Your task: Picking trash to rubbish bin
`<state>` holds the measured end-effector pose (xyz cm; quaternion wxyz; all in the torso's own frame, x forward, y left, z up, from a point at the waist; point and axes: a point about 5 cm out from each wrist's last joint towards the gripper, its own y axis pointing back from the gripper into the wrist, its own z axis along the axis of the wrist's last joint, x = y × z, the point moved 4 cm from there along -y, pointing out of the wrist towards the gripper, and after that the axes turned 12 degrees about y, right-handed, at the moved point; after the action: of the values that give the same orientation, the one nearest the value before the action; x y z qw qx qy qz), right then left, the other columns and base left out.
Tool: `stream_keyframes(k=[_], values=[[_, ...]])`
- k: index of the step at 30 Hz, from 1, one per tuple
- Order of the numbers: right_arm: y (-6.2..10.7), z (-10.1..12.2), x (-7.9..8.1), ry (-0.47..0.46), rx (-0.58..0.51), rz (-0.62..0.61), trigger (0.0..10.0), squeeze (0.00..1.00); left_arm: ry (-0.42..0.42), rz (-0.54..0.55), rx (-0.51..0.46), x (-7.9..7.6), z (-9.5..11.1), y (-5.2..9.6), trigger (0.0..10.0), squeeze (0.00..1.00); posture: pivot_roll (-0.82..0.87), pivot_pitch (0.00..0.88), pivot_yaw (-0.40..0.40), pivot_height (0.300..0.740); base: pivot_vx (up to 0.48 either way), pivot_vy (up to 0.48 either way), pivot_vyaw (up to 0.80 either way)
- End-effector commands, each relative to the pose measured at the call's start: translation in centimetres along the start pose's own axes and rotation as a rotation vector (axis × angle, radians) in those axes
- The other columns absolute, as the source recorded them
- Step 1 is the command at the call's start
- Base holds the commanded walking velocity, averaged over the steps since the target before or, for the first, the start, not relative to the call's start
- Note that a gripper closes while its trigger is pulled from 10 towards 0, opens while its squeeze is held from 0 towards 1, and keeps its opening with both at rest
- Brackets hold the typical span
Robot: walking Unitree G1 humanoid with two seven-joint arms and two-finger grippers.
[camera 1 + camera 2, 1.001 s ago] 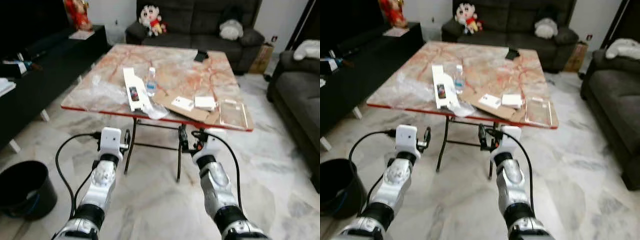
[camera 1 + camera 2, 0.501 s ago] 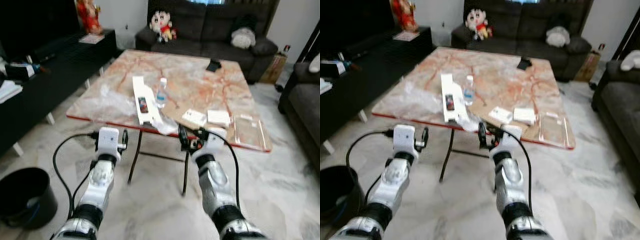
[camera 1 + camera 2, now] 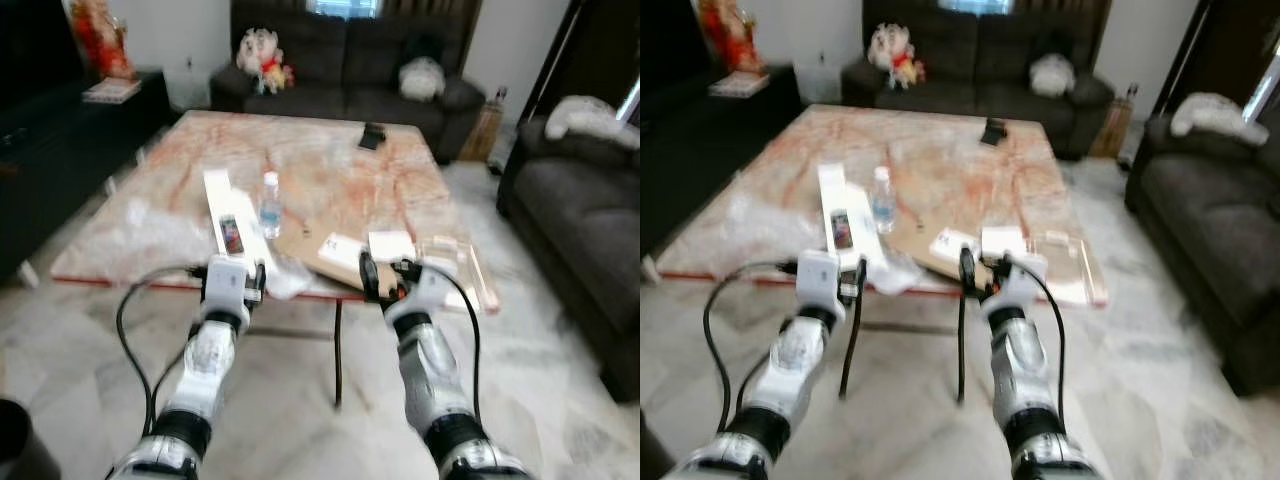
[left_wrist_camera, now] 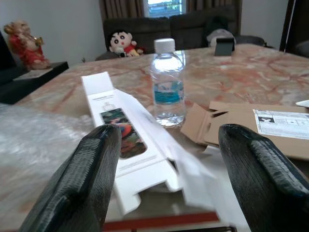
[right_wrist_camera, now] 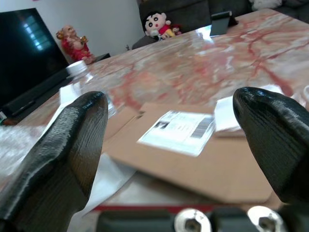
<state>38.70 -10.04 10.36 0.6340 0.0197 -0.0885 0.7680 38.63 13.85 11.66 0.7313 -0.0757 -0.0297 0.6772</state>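
A living room with dark sofas surrounds a marble-topped table (image 3: pixel 330 160) strewn with trash near its front edge. A long white carton (image 4: pixel 123 145) lies opened flat just beside an upright water bottle (image 4: pixel 167 82), with a flattened cardboard box (image 4: pixel 251 125) to its side and crumpled plastic wrap (image 3: pixel 150 215) farther left. The left gripper (image 4: pixel 166 179) and right gripper (image 5: pixel 178 159) both hover at the table's front edge, jaws spread wide and empty. This looks like the approach step; next, one gripper likely must reach over the edge and close on a piece. The table's centre is bare, leaving room to reach.
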Motion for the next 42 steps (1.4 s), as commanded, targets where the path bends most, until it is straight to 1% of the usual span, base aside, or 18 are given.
stream_keyframes(k=[1,10,15,18,21,25,30,31,34,39,42], values=[[-0.1,0.6,-0.9,0.013,-0.018,-0.020,10.0,0.00,0.011,-0.027,0.000,-1.0,0.0,-0.1,10.0,0.00,0.15,0.000,-0.047,0.740,0.319,0.000,0.00],[0.0,0.5,-0.8,0.007,-0.017,-0.020,10.0,0.00,0.011,-0.040,-0.008,-1.2,0.2,-0.1,10.0,0.00,0.16,0.000,-0.044,0.740,0.382,0.000,0.00],[0.0,0.4,-0.7,0.002,-0.017,-0.020,10.0,0.00,-0.007,-0.057,-0.024,-1.7,0.4,0.0,10.0,0.00,0.16,0.000,-0.044,0.740,0.000,0.000,0.00],[0.0,0.4,-0.7,0.000,-0.017,-0.020,10.0,0.00,0.001,-0.062,-0.024,-2.0,0.3,0.1,10.0,0.00,0.16,0.000,-0.044,0.740,0.000,0.000,0.00],[0.0,0.4,-0.8,0.000,-0.016,-0.022,10.0,0.00,-0.001,-0.081,-0.035,-2.6,0.4,0.4,10.0,0.00,0.16,0.000,-0.044,0.740,0.000,0.000,0.00],[0.1,0.3,-0.8,0.000,-0.015,-0.022,10.0,0.00,-0.006,-0.096,-0.051,-2.8,0.8,0.8,10.0,0.00,0.16,0.000,-0.044,0.740,0.000,0.000,0.00],[0.1,0.3,-0.7,-0.001,-0.012,-0.019,10.0,0.00,-0.009,-0.084,-0.062,-2.0,1.1,1.5,10.0,0.00,0.16,0.000,-0.044,0.740,0.000,0.000,0.00],[0.1,0.2,-0.6,-0.003,-0.011,-0.015,10.0,0.00,-0.018,-0.083,-0.046,-1.6,0.7,1.9,10.0,0.00,0.16,0.000,-0.044,0.740,0.000,0.000,0.00],[0.1,0.2,-0.4,-0.003,-0.010,-0.010,10.0,0.00,-0.025,-0.079,-0.029,-1.2,0.3,2.2,10.0,0.00,0.16,0.000,-0.044,0.740,0.000,0.000,0.00],[0.0,0.2,-0.1,-0.006,-0.011,-0.001,10.0,0.00,-0.008,-0.033,0.032,0.2,-0.7,2.6,10.0,0.00,0.17,0.000,-0.045,0.740,0.000,0.000,0.00],[0.0,0.2,-0.1,-0.004,-0.012,0.000,10.0,0.00,0.016,0.014,0.114,1.4,-2.3,3.0,10.0,0.00,0.17,0.000,-0.042,0.740,0.000,0.000,0.00]])
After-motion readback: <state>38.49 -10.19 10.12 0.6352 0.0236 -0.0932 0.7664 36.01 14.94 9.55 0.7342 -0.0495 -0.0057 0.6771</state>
